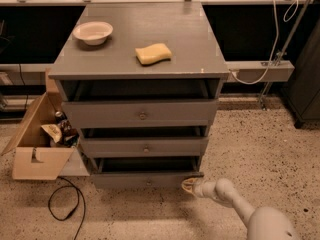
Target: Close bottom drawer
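The grey cabinet [140, 49] has three drawers, all pulled out a little. The bottom drawer [142, 179] is the lowest, with a slim grey front and a tiny knob, standing slightly open with a dark gap above it. My gripper [189, 185] is low near the floor at the right end of the bottom drawer's front, touching or nearly touching it. My white arm [240, 206] runs from it to the lower right.
A white bowl [93, 32] and a yellow sponge [153, 53] lie on the cabinet top. An open cardboard box [37, 144] with items stands left of the cabinet. A black cable [65, 204] loops on the speckled floor.
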Available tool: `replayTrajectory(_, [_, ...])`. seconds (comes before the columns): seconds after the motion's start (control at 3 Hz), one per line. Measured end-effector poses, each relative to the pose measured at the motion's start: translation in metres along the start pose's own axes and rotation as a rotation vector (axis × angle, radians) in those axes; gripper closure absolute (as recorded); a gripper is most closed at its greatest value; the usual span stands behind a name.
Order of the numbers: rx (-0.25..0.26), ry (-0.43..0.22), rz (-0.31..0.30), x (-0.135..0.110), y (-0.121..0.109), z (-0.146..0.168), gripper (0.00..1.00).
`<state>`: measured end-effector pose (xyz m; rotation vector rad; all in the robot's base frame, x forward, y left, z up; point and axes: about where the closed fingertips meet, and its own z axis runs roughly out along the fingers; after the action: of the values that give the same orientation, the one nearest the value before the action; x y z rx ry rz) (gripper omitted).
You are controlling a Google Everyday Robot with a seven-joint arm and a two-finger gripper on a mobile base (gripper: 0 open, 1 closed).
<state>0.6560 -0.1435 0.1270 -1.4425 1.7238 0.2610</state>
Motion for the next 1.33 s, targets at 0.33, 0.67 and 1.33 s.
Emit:
replayTrajectory(0.33, [0.016, -0.116, 0.055, -0.012, -0.008, 0.021, 1.00])
replayTrajectory(0.67, [0.030, -0.212, 0.111, -0.018, -0.022, 0.028, 1.00])
replayTrajectory(1.33, [0.100, -0.310, 0.179, -0.017, -0.074, 0.007, 1.00])
